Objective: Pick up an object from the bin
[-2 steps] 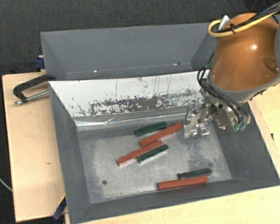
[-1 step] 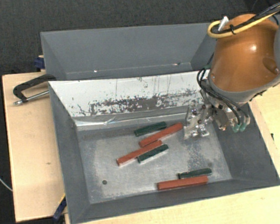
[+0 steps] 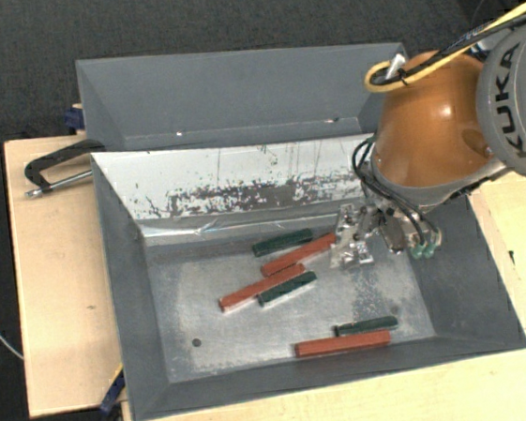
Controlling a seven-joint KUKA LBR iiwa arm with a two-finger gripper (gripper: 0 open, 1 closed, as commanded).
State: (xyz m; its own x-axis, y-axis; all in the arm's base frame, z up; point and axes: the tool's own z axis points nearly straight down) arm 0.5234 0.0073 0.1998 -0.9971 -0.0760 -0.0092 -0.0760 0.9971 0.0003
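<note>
My gripper [image 3: 352, 242] hung low at the right of the bin [image 3: 131, 295], just at the right end of a short red bar [image 3: 296, 256]. Whether it was apart or together I could not tell. A green bar [image 3: 282, 242] lay just beyond that bar on the far side. A long red bar [image 3: 253, 291] and a second green bar [image 3: 286, 289] lay nearer. I judged the grip would go best straddling the short red bar across its narrow width at its free right end, clear of the green bar, and closing squarely so it would not pivot.
</note>
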